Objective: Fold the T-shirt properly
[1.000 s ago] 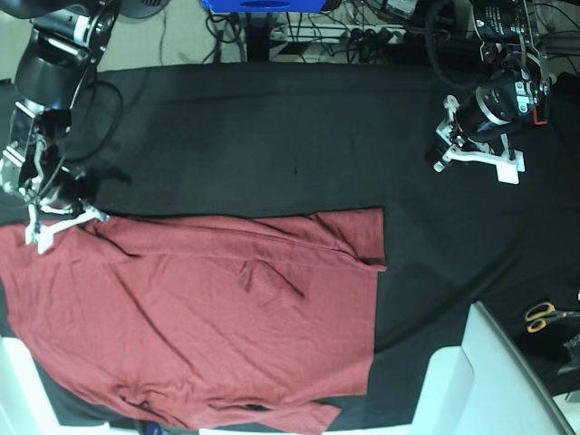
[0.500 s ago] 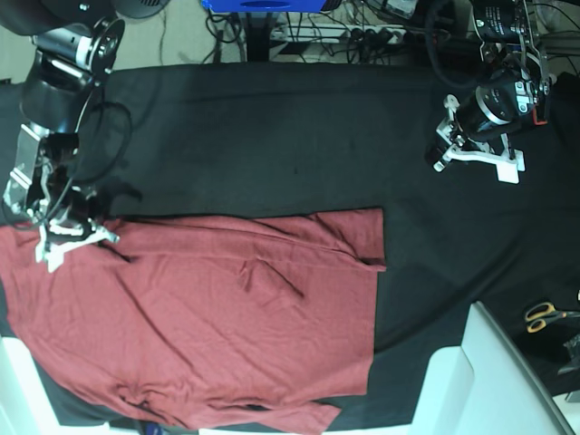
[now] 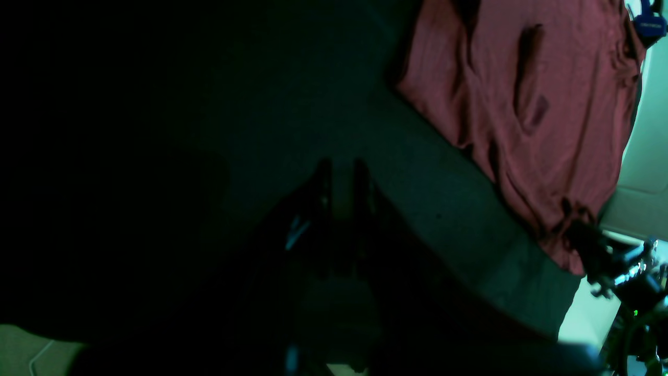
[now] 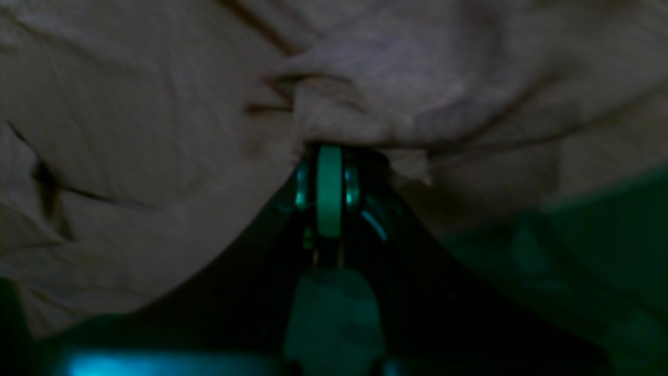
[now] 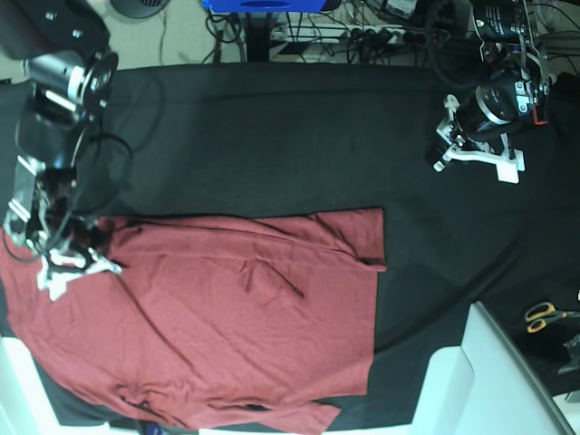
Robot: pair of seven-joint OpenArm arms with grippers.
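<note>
Maroon fabric fills the lower left of the base view: the T-shirt (image 5: 227,317) lies spread on the black table cloth (image 5: 272,136), reaching the table's left edge. The right gripper (image 5: 68,267) sits on the shirt's upper left edge, clamped on the fabric. The left gripper (image 5: 453,149) rests well apart at the upper right, closed and empty. Scissors (image 5: 544,314) lie near the right edge.

Left wrist view: dark closed fingers (image 3: 339,177) over the cloth, shirt far off.

Right wrist view: closed fingers (image 4: 330,177) pinching bunched fabric.
</note>
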